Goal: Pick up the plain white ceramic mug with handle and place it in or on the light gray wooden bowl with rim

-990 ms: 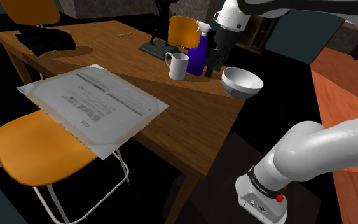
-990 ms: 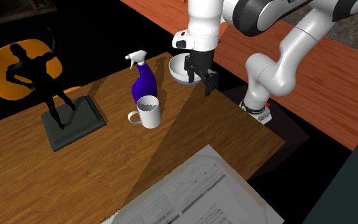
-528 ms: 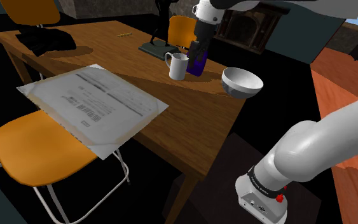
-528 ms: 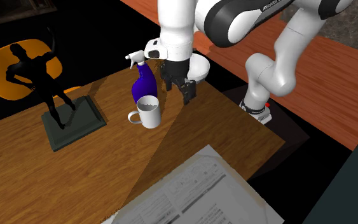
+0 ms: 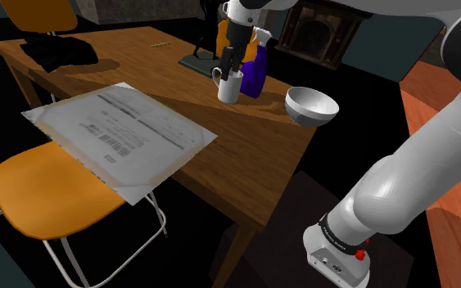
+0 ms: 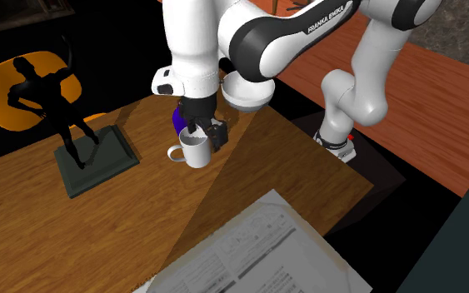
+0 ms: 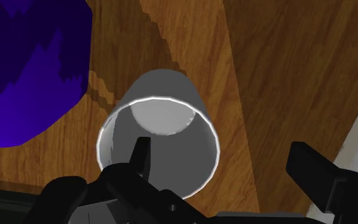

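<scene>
Wrist view: claw (image 7: 220, 149) spread, one finger (image 7: 142, 158) inside mug (image 7: 163, 95); purple bottle (image 7: 25, 70) cut off.

The arm (image 6: 192, 42) is made of glossy white, rounded tube links joined by dark grey-black bands. At one o'clock in the second exterior view, a thick link carries white capital lettering (image 6: 328, 15) reading FRANKA EMIKA. At five o'clock in the shoulder view, the white foot (image 5: 335, 260) has a black collar (image 5: 341, 232) above it, a small red knob (image 5: 359, 254) and a dark slot on its face. The gripper (image 7: 220, 151) is matt black and angular, with flat, blocky fingers (image 7: 142, 153).
</scene>
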`<action>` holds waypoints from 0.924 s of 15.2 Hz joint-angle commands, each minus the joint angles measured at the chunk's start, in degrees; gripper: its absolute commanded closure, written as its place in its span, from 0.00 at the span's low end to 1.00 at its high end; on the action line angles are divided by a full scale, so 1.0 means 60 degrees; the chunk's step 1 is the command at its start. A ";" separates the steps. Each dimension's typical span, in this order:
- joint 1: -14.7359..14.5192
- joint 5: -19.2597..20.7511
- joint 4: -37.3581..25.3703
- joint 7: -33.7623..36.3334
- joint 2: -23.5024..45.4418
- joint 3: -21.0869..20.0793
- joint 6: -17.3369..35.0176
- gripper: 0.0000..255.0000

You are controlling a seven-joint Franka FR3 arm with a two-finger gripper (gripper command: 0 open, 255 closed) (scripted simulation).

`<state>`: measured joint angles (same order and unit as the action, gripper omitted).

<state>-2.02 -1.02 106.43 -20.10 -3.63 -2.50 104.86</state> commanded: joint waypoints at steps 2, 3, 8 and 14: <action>-0.0002 0.0014 0.0199 -0.0031 0.0141 -0.0002 0.0352 0.00; -0.0003 0.0014 0.0311 -0.0031 0.0155 -0.0003 0.0478 0.00; -0.0006 0.0014 0.0589 -0.0030 0.0201 -0.0006 0.0801 0.00; -0.0005 0.0014 0.0588 -0.0030 0.0201 -0.0006 0.0800 1.00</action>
<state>-2.05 -0.93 109.97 -20.28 -2.42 -2.53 109.66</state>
